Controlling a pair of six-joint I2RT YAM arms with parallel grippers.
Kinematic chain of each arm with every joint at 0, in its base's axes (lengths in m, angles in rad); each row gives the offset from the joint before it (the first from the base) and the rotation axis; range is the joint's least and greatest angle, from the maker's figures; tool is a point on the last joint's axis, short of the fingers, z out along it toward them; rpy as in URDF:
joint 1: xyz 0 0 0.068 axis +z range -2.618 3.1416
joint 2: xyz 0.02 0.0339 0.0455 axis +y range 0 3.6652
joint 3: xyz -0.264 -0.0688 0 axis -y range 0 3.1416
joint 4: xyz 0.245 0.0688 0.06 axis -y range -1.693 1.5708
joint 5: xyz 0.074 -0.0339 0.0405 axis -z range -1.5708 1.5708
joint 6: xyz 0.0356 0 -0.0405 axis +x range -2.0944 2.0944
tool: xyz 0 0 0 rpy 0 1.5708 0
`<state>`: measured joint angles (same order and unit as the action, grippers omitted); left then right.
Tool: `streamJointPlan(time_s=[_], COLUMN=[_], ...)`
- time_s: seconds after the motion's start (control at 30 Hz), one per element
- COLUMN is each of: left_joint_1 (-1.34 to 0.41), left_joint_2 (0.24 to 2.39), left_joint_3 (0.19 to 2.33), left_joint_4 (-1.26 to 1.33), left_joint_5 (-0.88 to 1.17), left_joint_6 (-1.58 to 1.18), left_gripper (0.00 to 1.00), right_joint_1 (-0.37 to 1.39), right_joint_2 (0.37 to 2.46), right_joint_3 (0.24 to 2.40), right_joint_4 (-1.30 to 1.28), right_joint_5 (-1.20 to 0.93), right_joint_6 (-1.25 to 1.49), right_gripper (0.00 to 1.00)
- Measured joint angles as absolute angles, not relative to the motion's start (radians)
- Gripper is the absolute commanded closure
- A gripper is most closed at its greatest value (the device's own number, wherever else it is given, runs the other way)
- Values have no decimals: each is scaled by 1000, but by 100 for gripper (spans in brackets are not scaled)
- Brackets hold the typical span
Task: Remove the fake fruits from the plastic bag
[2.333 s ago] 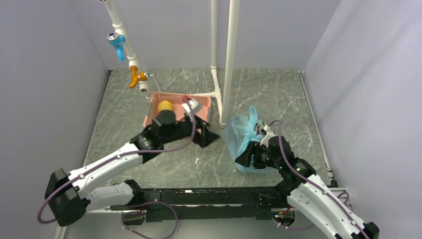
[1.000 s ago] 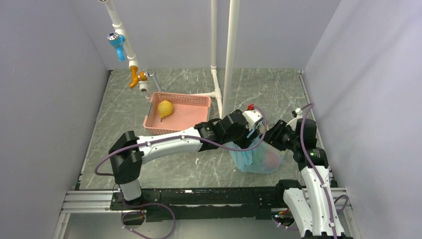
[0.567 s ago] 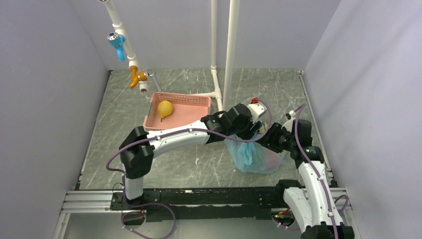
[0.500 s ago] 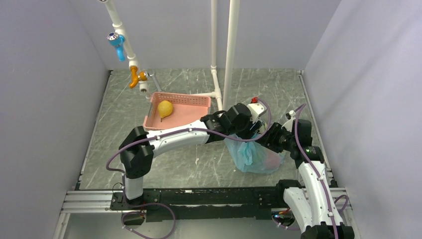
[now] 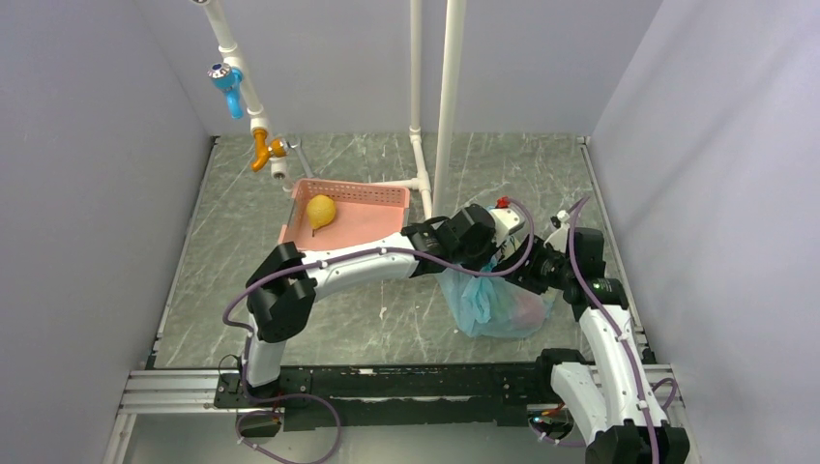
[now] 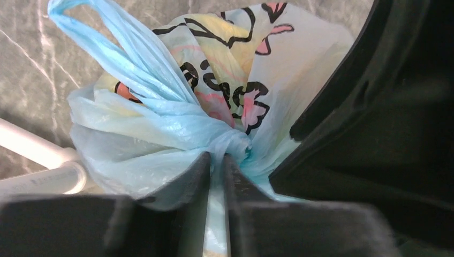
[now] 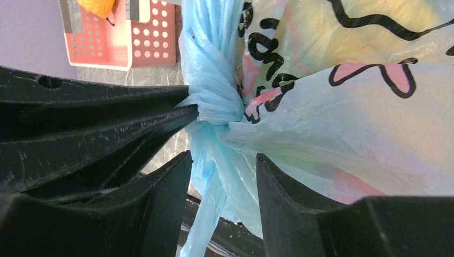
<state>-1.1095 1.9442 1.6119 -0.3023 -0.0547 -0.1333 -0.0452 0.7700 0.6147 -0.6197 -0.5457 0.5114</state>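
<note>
Left gripper (image 6: 217,160) is pinched tight on the blue plastic bag (image 5: 488,304), right at its tied knot. Right gripper (image 7: 223,160) has its fingers apart, with a strip of the bag between them. The bag sits on the table (image 5: 242,251), beside the pink basket (image 5: 353,184). A yellow pear (image 5: 321,210) lies in the basket.

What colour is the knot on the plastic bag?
Light blue; the plastic bag shows it best in the right wrist view.
</note>
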Motion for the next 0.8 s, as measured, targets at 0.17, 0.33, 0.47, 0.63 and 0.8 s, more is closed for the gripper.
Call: streamJointPlan(time_s=[0.17, 0.33, 0.47, 0.63, 0.8], left_joint_1=[-1110, -1110, -1110, -1108, -1102], left_joint_2=[1944, 1942, 1930, 1911, 1887], left_joint_3=[1618, 1618, 1608, 1604, 1587], left_joint_4=[-310, -316, -314, -310, -297], left_joint_5=[-49, -52, -50, -43, -22], left_joint_6=[-126, -138, -173, -216, -250], left_gripper=[100, 100, 100, 100, 100], right_joint_1=[-45, -38, -38, -10, 31], right_joint_2=[774, 774, 772, 803, 837], right_joint_3=[619, 622, 621, 591, 574], right_joint_4=[-632, -657, -642, -582, -559], right_joint_5=[-590, -614, -626, -652, -652], right_joint_6=[493, 482, 490, 514, 517], right_gripper=[51, 62, 67, 65, 71])
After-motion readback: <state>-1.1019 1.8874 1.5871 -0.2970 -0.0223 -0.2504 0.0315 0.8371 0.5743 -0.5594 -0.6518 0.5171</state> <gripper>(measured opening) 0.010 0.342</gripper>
